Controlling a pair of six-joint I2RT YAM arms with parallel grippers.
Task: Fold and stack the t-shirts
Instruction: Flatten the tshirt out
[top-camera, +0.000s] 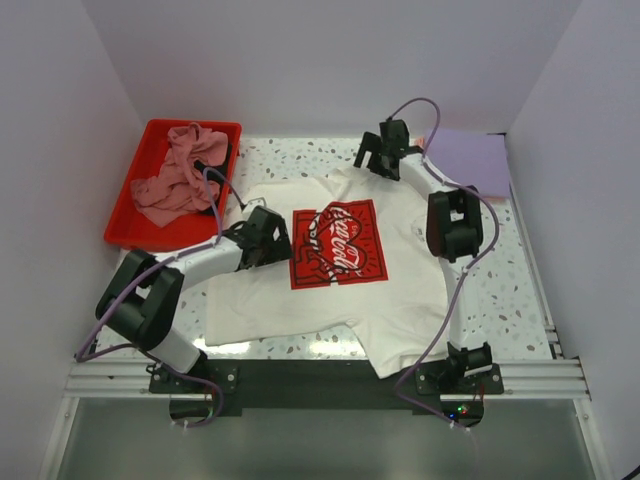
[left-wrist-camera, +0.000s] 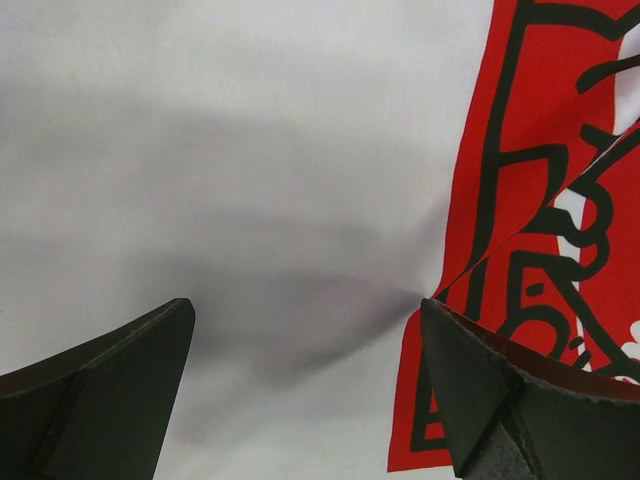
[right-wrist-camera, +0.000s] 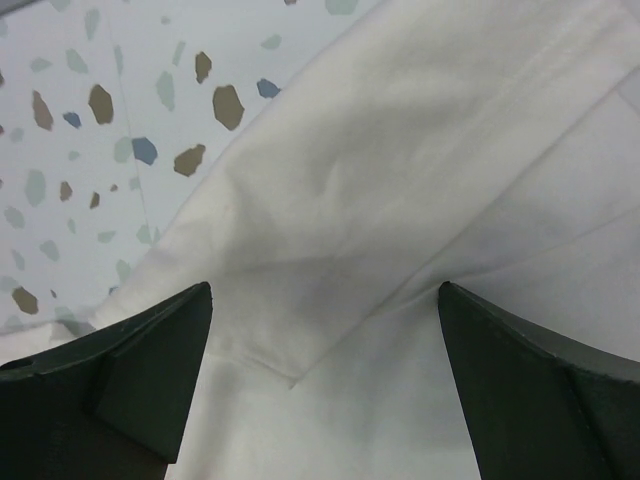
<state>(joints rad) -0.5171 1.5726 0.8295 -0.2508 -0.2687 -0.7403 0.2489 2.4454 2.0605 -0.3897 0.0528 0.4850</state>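
The white t-shirt (top-camera: 400, 300) lies spread flat on the table, its red square Coca-Cola print (top-camera: 338, 243) facing up. My left gripper (top-camera: 281, 243) is open and low over the shirt just left of the print. In the left wrist view the left gripper (left-wrist-camera: 305, 320) spans white cloth (left-wrist-camera: 250, 150), and its right finger stands at the edge of the print (left-wrist-camera: 540, 200). My right gripper (top-camera: 373, 160) is open at the shirt's far edge. In the right wrist view the right gripper (right-wrist-camera: 325, 300) straddles a folded sleeve hem (right-wrist-camera: 400, 150), holding nothing.
A red plastic tray (top-camera: 135, 215) at the back left holds crumpled dusty-pink tees (top-camera: 175, 180). A lavender cloth (top-camera: 470, 160) lies flat at the back right. The speckled table (right-wrist-camera: 100, 120) shows beside the sleeve. White walls close in the sides and back.
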